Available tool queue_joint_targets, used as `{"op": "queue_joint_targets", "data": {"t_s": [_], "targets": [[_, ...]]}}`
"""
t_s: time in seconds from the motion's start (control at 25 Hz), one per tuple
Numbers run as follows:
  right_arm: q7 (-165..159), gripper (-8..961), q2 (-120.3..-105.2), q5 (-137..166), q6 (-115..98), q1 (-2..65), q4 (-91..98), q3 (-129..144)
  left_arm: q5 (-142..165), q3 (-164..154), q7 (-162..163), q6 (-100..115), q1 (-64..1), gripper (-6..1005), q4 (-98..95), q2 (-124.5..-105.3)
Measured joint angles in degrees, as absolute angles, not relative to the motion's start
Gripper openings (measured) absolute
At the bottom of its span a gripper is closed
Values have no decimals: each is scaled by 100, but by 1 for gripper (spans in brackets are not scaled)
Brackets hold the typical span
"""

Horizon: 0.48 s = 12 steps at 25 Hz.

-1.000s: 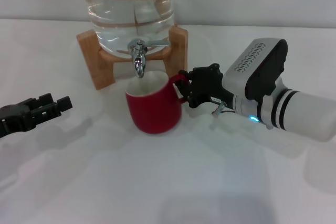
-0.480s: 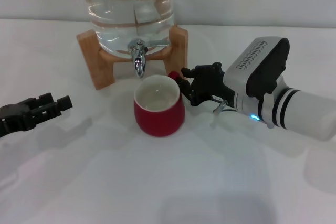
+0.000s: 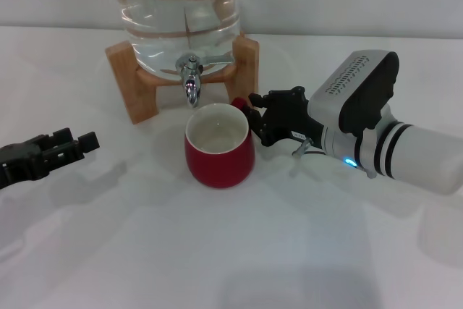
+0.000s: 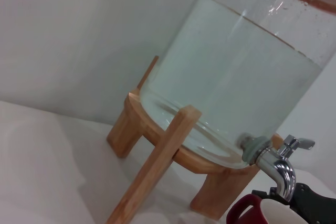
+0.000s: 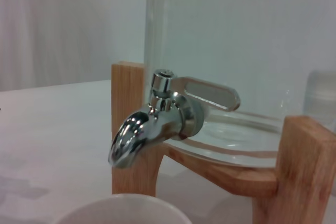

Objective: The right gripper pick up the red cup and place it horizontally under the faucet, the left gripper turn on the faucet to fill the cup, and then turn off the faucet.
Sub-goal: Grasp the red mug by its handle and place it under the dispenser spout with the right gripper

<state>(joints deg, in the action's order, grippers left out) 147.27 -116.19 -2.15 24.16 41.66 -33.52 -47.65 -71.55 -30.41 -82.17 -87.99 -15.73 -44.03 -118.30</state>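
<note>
Nearest the robot, the white bench (image 3: pixel 217 251) carries all items. The left gripper (image 3: pixel 54 151) lies low at the left side, well apart from the other items, holding nothing; its jaws are wide open.

Further in, the red cup (image 3: pixel 219 146) stands upright on the bench with its mouth facing up and its off-white inside showing no visible water. It sits just in front of and below the faucet (image 3: pixel 191 81), whose spout points down toward the rim of the cup. The small loop handle of the cup points toward the right.

The right gripper (image 3: pixel 255 122) reaches in from the right at bench level, its wrist showing a blue light. Its jaws are at the cup's handle and appear clenched on it, though the contact itself is partly hidden.

Behind, the faucet is fitted to the clear water jug (image 3: pixel 181 5), which holds water and rests on the wooden stand (image 3: pixel 134 88). In the right wrist view the lever handle (image 5: pixel 207 93) lies sideways above the spout; no water runs from it.
</note>
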Motion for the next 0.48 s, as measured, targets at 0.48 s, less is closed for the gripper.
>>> {"op": "queue_joint_targets", "data": {"t_s": [0.48], "targets": [[14720,276,-11619,-197,2354,4147,-3339,-4763,-7131,-3047,-8163,-8797,-1573,847,-4403,-11837]]}}
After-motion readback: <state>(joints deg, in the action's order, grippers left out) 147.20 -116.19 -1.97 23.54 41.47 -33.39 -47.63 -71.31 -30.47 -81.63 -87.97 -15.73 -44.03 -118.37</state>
